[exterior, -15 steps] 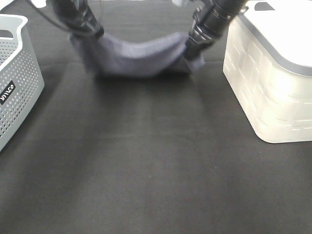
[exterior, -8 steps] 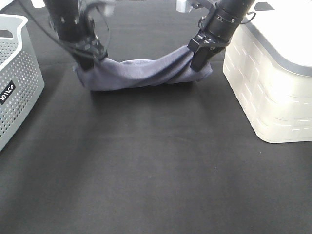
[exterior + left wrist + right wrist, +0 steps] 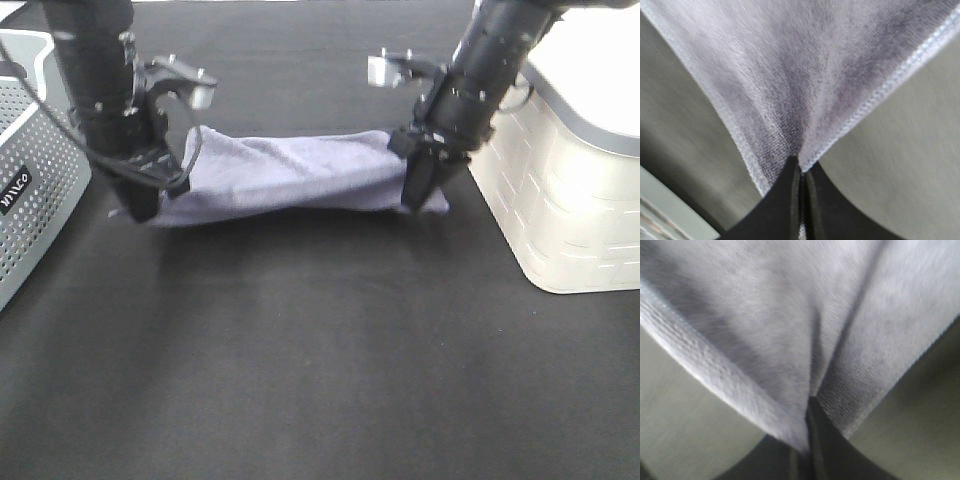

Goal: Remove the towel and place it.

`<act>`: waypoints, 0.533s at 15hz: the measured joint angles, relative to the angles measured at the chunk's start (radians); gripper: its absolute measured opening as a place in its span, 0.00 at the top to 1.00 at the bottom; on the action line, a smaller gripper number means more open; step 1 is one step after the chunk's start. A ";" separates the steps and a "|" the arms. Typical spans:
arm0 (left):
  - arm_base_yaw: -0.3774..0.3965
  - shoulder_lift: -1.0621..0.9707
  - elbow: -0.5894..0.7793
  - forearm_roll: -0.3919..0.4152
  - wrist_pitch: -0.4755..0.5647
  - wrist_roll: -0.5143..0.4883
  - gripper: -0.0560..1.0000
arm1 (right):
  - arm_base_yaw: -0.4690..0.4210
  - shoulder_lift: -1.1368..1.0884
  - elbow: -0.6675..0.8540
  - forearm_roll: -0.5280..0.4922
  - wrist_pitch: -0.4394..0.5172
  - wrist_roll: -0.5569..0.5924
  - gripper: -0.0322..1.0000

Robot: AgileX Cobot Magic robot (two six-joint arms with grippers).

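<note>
Two pinches: left gripper [image 3: 140, 207] and right gripper [image 3: 418, 195] each have fingers [image 3: 785, 205] clamped tight on one end of the towel [image 3: 290, 180]. It hangs stretched between them near the counter's [image 3: 320, 380] far edge, sagging low; can't tell if it touches. Soft, light, limp cloth that will likely droop and bunch. The stitched hem at the corners looks like the safest hold.

Grey-lavender towel [image 3: 285, 178], bunched lengthwise, stretched low over the dark tabletop.
</note>
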 joint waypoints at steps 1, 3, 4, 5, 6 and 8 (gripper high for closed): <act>0.000 -0.003 0.035 -0.020 0.000 -0.002 0.95 | 0.001 -0.012 0.044 0.006 0.000 0.003 0.96; -0.002 -0.007 0.085 -0.060 -0.002 -0.002 0.95 | 0.001 -0.042 0.123 0.009 0.000 0.004 0.96; -0.009 -0.010 0.102 -0.066 -0.004 -0.002 0.95 | 0.001 -0.053 0.154 0.010 0.000 0.004 0.96; -0.015 -0.016 0.117 -0.068 -0.004 -0.002 0.95 | 0.001 -0.058 0.182 0.013 0.000 0.006 0.96; -0.023 -0.021 0.135 -0.070 -0.004 -0.002 0.95 | 0.001 -0.059 0.211 0.015 0.000 0.007 0.96; -0.030 -0.034 0.176 -0.083 -0.004 -0.002 0.95 | 0.001 -0.059 0.270 0.029 -0.001 0.007 0.96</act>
